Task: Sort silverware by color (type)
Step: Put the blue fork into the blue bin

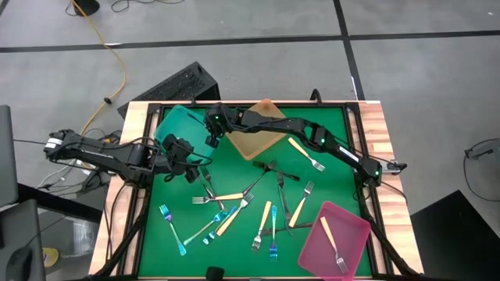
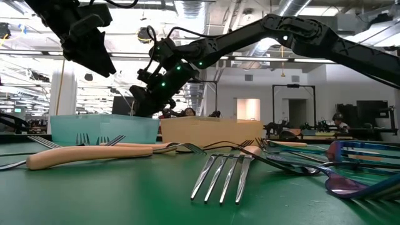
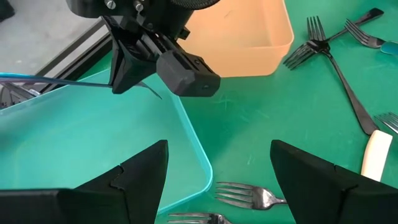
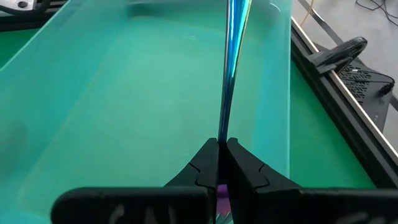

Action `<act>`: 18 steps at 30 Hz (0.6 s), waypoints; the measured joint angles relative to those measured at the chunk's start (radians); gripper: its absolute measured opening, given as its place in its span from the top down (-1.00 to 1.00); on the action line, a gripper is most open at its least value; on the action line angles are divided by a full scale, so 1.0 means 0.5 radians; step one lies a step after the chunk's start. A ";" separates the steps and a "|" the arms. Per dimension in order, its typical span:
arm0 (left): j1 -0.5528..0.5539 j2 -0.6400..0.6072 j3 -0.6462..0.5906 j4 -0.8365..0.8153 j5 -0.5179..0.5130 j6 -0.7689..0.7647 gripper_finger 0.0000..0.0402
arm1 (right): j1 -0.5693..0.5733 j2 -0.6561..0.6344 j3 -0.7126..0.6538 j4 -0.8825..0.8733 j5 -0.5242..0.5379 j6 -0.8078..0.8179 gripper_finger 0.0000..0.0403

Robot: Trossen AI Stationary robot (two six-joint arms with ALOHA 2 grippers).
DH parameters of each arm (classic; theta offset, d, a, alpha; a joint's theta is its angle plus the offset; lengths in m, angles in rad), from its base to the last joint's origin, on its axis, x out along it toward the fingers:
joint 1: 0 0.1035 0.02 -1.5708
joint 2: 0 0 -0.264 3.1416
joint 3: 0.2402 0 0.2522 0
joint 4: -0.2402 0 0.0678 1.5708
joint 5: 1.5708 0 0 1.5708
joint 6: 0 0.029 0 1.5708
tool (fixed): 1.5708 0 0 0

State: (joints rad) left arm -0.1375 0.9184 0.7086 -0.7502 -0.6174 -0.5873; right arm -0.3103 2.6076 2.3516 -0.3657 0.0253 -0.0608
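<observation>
My right gripper (image 4: 222, 146) is shut on an iridescent blue utensil (image 4: 233, 62) above the teal tray (image 1: 178, 129) at the table's far left; it also shows in the high view (image 1: 212, 129). My left gripper (image 3: 219, 149) is open and empty, raised just near of the teal tray (image 3: 93, 143), and also shows in the high view (image 1: 187, 165). Several forks, blue (image 1: 172, 226), grey (image 1: 280, 176) and cream-handled (image 1: 226, 199), lie flat on the green mat. One cream-handled fork (image 1: 332, 242) lies in the pink tray (image 1: 355, 226). My right gripper pinches the blue utensil's thin handle (image 4: 224, 127) between its two fingers, which come from above and slant down. The utensil sticks out past the fingertips over the teal tray, about level in the left wrist view (image 3: 62, 81), lifted clear of the tray.
An amber tray (image 1: 262, 133) stands beside the teal one at the far middle of the mat. A cream-handled fork (image 1: 306, 154) lies to its right. The black frame (image 1: 375, 125) borders the mat. People show far off in the room behind.
</observation>
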 joint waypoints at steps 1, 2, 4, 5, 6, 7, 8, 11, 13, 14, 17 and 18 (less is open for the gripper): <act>0.000 0.000 0.000 0.000 0.000 0.000 -0.33 | 0.000 0.000 0.000 0.000 0.000 0.000 0.81; 0.000 0.000 0.000 0.000 0.000 0.000 -0.33 | 0.000 0.000 0.000 -0.001 0.000 0.000 0.81; 0.000 0.000 0.000 0.000 0.000 0.000 -0.33 | 0.000 0.000 0.000 -0.001 0.000 0.000 0.81; 0.000 0.000 0.000 0.000 0.000 0.000 -0.33 | 0.000 0.000 0.000 -0.001 0.000 0.000 0.81; 0.000 0.000 0.000 0.000 0.000 0.002 -0.33 | 0.000 0.000 0.000 -0.001 -0.001 0.000 0.81; 0.000 0.000 -0.001 0.000 0.000 0.008 -0.33 | 0.000 0.000 0.000 0.000 0.000 0.000 0.81; 0.000 0.000 0.000 0.000 0.000 0.010 -0.33 | 0.000 0.000 0.000 -0.001 0.000 0.000 0.81; 0.000 0.000 -0.001 0.000 0.000 0.011 -0.33 | 0.000 0.007 -0.001 0.007 0.000 0.000 0.81; 0.000 0.000 -0.001 0.000 0.000 0.012 -0.33 | 0.000 0.035 0.002 0.052 -0.002 0.001 0.81; 0.000 0.000 -0.001 0.000 0.000 0.012 -0.33 | 0.000 0.042 -0.003 0.037 0.001 -0.002 0.81; -0.001 0.000 -0.001 -0.001 0.000 0.013 -0.33 | 0.003 0.053 -0.005 0.091 -0.001 -0.034 0.81; -0.001 0.000 -0.001 -0.001 0.001 0.013 -0.33 | 0.005 0.056 -0.001 0.130 0.000 -0.037 0.81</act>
State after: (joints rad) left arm -0.1379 0.9184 0.7082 -0.7505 -0.6171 -0.5808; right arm -0.3077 2.6358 2.3510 -0.3009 0.0254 -0.0794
